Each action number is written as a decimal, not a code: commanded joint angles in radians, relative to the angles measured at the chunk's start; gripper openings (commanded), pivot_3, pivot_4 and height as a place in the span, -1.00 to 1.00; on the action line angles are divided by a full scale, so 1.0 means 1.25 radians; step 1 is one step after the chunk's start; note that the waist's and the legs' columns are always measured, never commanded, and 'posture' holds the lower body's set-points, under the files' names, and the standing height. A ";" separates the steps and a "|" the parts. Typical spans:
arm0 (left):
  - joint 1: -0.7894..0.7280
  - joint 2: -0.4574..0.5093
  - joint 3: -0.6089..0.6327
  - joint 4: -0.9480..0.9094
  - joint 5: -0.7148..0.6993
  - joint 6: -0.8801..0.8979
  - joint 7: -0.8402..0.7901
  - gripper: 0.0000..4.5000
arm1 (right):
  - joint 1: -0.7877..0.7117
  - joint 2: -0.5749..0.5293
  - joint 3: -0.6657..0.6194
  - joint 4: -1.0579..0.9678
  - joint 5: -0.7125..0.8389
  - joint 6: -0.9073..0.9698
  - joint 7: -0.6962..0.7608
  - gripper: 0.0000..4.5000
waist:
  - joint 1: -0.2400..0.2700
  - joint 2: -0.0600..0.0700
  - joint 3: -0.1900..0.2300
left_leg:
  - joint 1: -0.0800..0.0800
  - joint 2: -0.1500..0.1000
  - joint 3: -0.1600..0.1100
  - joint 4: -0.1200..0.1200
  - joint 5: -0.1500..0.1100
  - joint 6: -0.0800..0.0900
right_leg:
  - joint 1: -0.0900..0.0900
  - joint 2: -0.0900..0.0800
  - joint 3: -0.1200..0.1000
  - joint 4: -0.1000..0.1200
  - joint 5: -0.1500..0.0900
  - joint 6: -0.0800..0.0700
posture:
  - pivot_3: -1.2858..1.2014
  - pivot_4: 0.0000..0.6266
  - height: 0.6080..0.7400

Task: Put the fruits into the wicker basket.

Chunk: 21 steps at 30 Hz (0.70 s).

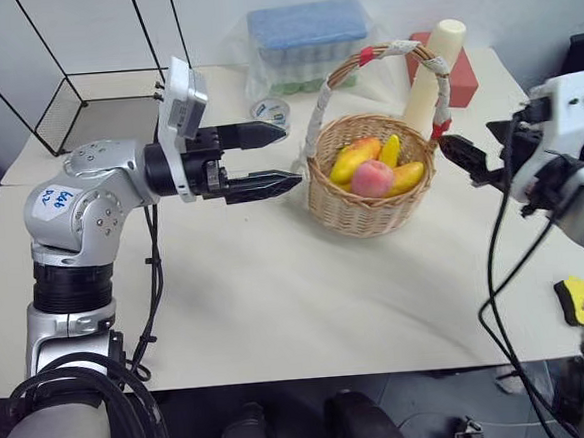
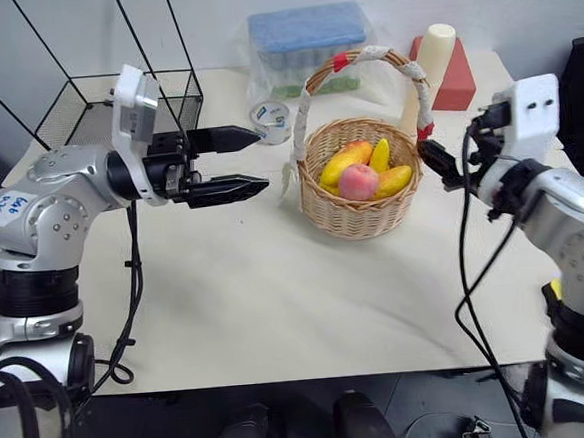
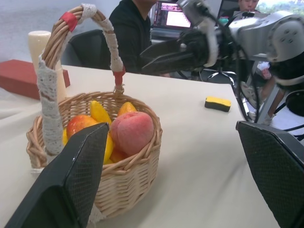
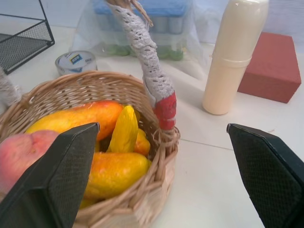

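Two mangoes (image 1: 354, 157), one peach (image 1: 372, 178) in wicker basket (image 1: 367, 214), both grippers released, left gripper (image 1: 273, 158), right gripper (image 1: 458, 155)

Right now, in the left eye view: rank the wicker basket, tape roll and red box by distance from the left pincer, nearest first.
1. Wicker basket: just past the open left pincer tips, to their right.
2. Tape roll: behind the tips; close to the basket's rank.
3. Red box: far corner, beyond the basket.
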 commanded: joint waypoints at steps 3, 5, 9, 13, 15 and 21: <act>-0.027 -0.007 0.013 -0.022 -0.005 -0.013 -0.003 1.00 | -0.096 0.040 0.080 0.195 -0.120 -0.190 0.023 0.97 | 0.002 0.000 0.000 | 0.000 0.000 0.000 0.001 0.000 0.000 | 0.000 0.000 0.000 0.001 0.000 0.000 | 0.03 -0.52 1.00; -0.027 -0.008 0.014 -0.024 -0.005 -0.014 -0.002 1.00 | -0.116 0.050 0.089 0.254 -0.145 -0.233 0.028 0.97 | 0.005 0.000 0.000 | 0.000 0.000 0.000 0.000 0.000 0.000 | -0.001 -0.001 -0.001 0.001 0.000 0.000 | 0.03 -0.52 1.00; -0.020 -0.005 0.017 -0.040 -0.008 -0.012 0.001 1.00 | -0.132 0.065 0.095 0.321 -0.182 -0.292 0.029 0.56 | 0.005 0.000 0.000 | -0.001 -0.001 0.000 0.002 -0.001 0.002 | -0.001 -0.001 -0.001 0.004 0.000 0.000 | 0.03 -0.52 1.00; -0.015 -0.001 0.021 -0.043 -0.008 -0.013 0.001 1.00 | -0.113 0.071 0.096 0.294 -0.189 -0.295 0.036 -0.08 | 0.003 0.000 0.000 | -0.001 0.000 0.000 0.002 -0.001 0.002 | -0.001 -0.001 -0.001 0.004 0.000 0.000 | 0.03 -0.52 1.00; -0.015 0.000 0.021 -0.040 -0.007 -0.014 -0.001 1.00 | -0.102 0.069 0.091 0.275 -0.189 -0.289 0.035 -0.42 | 0.003 0.000 0.000 | -0.001 0.000 0.000 0.002 -0.001 0.002 | -0.001 -0.001 -0.001 0.005 0.000 0.000 | 0.03 -0.52 1.00; -0.021 -0.008 0.013 -0.028 -0.002 -0.021 -0.004 1.00 | -0.070 0.061 0.067 0.210 -0.186 -0.265 0.023 -0.87 | 0.003 0.000 0.000 | -0.001 0.000 0.000 0.002 -0.001 0.002 | -0.001 -0.001 -0.001 0.005 0.000 0.000 | 0.03 -0.52 1.00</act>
